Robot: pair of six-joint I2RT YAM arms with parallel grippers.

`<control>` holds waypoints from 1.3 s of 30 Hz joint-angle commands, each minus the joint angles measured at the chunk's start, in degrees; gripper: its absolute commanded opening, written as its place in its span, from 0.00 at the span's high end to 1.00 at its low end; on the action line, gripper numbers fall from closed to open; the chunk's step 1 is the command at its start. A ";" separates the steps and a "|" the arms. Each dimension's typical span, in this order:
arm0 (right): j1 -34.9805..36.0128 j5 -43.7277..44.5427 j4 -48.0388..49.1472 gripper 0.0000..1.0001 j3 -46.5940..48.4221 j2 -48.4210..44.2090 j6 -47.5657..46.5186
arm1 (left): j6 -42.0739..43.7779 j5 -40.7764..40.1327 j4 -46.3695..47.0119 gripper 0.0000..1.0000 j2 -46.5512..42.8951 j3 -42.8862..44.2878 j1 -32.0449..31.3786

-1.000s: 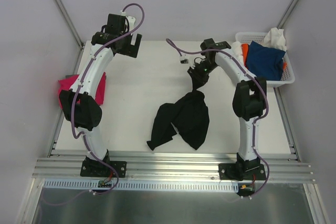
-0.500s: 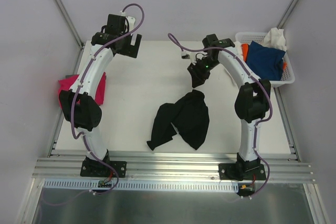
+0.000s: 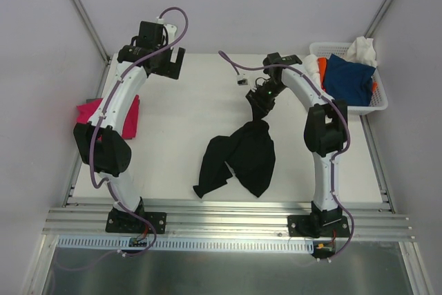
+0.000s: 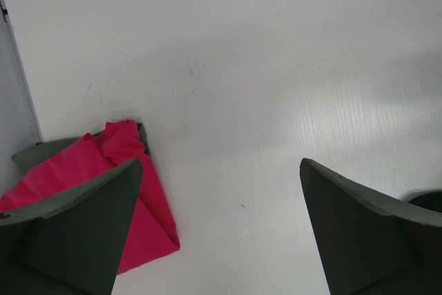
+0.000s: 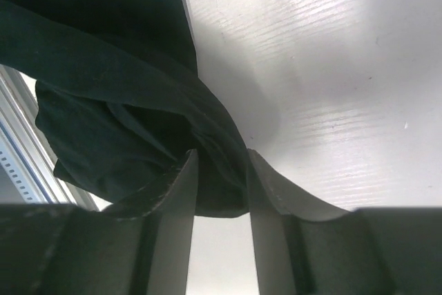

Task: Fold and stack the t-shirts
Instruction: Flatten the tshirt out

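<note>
The black t-shirt (image 3: 245, 157) lies crumpled at the table's middle, one end drawn up toward my right gripper (image 3: 261, 101). In the right wrist view the right gripper (image 5: 221, 160) is closing on a bunch of the black t-shirt (image 5: 117, 81), which fills part of the gap between both fingers. A folded magenta-pink t-shirt (image 3: 88, 110) lies at the left edge, partly hidden by my left arm. My left gripper (image 3: 171, 60) hangs wide open at the far left of the table. In its wrist view the left gripper (image 4: 221, 164) holds nothing, and the pink t-shirt (image 4: 148, 212) sits beside its left finger.
A white lattice basket (image 3: 373, 105) stands at the back right, holding a blue t-shirt (image 3: 349, 77), an orange one (image 3: 322, 67) and a white one (image 3: 362, 50). A purple cable loops off each arm. Metal rails run along the near edge.
Half a second ago the right gripper stood apart above the black t-shirt; now it is back down with the cloth between its fingers. The left arm has barely moved.
</note>
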 commanded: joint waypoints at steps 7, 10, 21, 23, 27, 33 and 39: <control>-0.28 -2.67 -1.97 0.85 -0.11 -1.26 -0.72 | -0.32 -1.42 0.23 0.01 -4.45 -1.81 -0.08; -0.28 -2.85 -1.80 0.99 -0.11 -1.61 -0.02 | -0.06 -1.51 0.23 0.01 -4.80 -2.25 -0.08; -0.54 -3.20 -7.41 0.99 16.53 -7.32 7.18 | 3.97 6.65 0.32 0.06 -9.80 -15.49 -0.17; -0.46 -3.73 -7.87 0.99 21.49 -9.33 11.22 | 8.09 5.97 3.29 0.08 -12.00 -20.59 -0.52; 0.07 -1.27 0.55 0.99 18.88 -18.54 20.88 | 11.89 3.76 5.95 0.05 -15.69 -24.92 -0.52; 0.07 3.30 8.75 0.99 16.84 -24.29 28.80 | 12.51 14.91 5.94 0.03 -27.90 -29.31 -1.66; 2.96 3.20 7.97 1.00 19.94 -24.02 29.58 | 11.99 16.77 6.30 0.01 -34.77 -31.61 -4.91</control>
